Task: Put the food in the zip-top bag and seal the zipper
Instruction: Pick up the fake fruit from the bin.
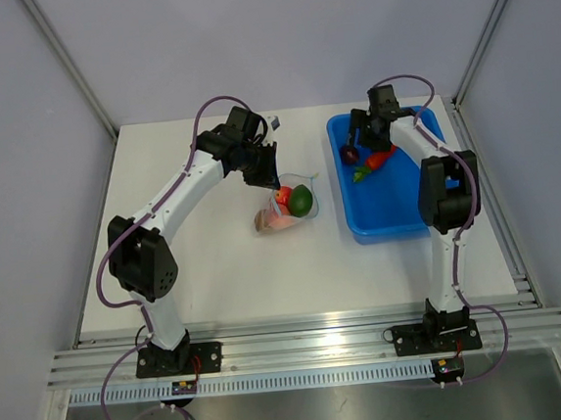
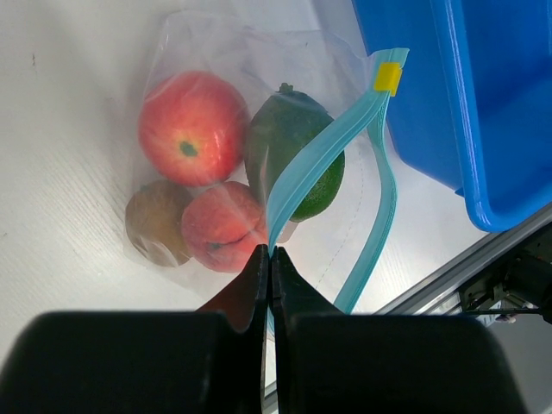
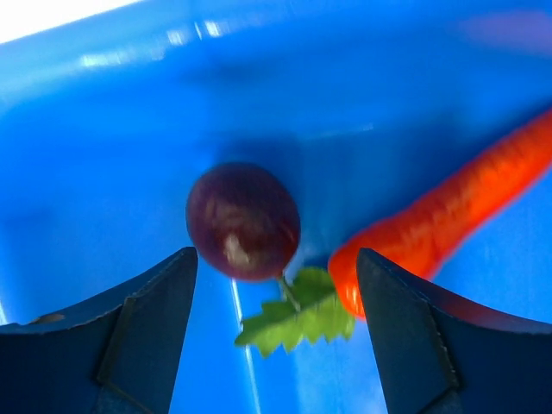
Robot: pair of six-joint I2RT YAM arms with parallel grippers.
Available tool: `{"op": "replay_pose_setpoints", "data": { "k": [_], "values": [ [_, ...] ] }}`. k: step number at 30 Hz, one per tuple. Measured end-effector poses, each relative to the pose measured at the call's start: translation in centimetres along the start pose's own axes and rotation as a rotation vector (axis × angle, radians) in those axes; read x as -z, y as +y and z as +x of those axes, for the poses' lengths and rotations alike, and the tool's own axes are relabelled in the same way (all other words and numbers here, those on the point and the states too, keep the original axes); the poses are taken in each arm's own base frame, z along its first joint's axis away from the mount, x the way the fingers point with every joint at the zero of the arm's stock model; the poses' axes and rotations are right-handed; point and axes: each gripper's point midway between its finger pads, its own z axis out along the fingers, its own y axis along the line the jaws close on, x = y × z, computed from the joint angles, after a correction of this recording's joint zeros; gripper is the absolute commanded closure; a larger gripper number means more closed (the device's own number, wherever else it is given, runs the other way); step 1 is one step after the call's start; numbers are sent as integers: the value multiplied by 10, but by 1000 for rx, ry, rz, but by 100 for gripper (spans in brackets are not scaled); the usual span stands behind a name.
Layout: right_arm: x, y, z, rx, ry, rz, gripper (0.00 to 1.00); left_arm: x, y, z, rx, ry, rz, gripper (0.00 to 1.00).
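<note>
The zip-top bag lies on the white table and holds a red round, a green one, a pink one and a brown one. Its mouth is open; the teal zipper has a yellow slider at its far end. My left gripper is shut on one zipper strip at the bag's near end. My right gripper is open just above a purple round and an orange carrot with its green leaf.
The rigid blue tray stands right of the bag, and the right gripper reaches into its far left part. The tray's corner lies close to the bag's slider end. A small dark part of my left gripper's mount sits at the back.
</note>
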Motion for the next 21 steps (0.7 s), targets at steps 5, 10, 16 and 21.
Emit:
{"op": "replay_pose_setpoints", "data": {
  "k": [5, 10, 16, 21],
  "values": [
    [-14, 4, -4, 51, -2, -29, 16, 0, -1, 0, -4, 2, 4, 100],
    [-26, 9, 6, 66, 28, -73, 16, 0, 0, 1, -6, 3, 4, 100],
    [-37, 9, 17, 63, 56, -85, 41, 0, 0, 1, -5, 4, 4, 100],
    [-36, 6, 18, 57, 31, -77, 58, 0, 0, 1, -5, 4, 3, 100]
  ]
}}
